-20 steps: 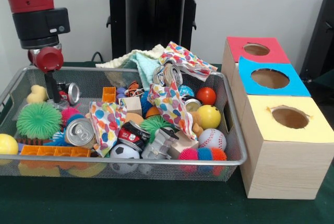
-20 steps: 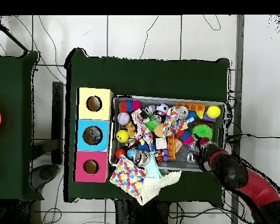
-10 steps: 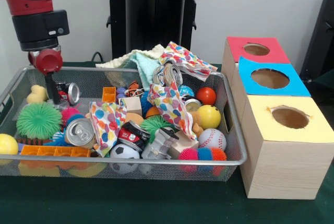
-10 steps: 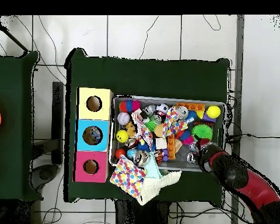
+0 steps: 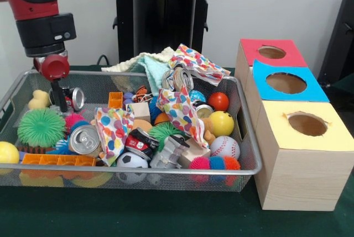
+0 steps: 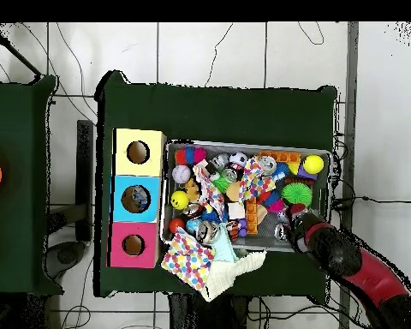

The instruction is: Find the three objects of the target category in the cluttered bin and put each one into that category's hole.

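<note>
1. Across the table's middle sits the wire bin point(image 5: 138, 169), packed with balls, spiky toys, blocks, spotted cloths and several drink cans.
2. At three o'clock of the bin stand three boxes in a row, each with a hole in its top: yellow box point(image 5: 304, 159) nearest the camera, blue box point(image 5: 285, 85) behind it, red box point(image 5: 271, 52) farthest.
3. Down from twelve o'clock at the left comes the red and black arm point(image 5: 38, 10), reaching into the bin's ten o'clock corner.
4. The gripper point(image 5: 57, 98) hangs low in that corner, right against the small can. Whether it is open or closed I cannot tell from either view.
5. The small can point(image 5: 75, 98) looks like the target. It lies on its side near the far wall, at three o'clock of the gripper.
6. Its silver end faces the camera, turned slightly toward three o'clock. Its long axis runs back toward ten o'clock.
7. Handling, as I judge it: light, thin-walled, smooth and easy to dent or roll. Take it across the round body at mid-length, squeezing gently, not by the ends.
</note>
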Available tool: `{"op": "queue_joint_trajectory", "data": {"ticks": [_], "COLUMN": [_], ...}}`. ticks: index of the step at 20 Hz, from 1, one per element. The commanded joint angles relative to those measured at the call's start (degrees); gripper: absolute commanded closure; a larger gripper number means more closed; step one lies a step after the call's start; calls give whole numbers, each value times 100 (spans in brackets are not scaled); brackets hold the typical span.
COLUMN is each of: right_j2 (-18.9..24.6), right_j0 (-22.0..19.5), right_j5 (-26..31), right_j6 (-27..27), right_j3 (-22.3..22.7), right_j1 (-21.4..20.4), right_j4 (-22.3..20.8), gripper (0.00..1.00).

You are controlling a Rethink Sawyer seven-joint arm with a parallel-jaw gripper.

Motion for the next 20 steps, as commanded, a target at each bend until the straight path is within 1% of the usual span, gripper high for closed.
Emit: {"op": "queue_joint_trajectory", "data": {"ticks": [1, 8, 20], "right_j2": [485, 536, 535], "right_j0": [-54, -83, -86], "right_j5": [-4, -60, 64], "right_j6": [-438, -427, -490], "right_j3": [-583, -585, -623], "right_j1": [170, 212, 163], "right_j4": [-339, -355, -369], "gripper": [0, 0, 0]}}
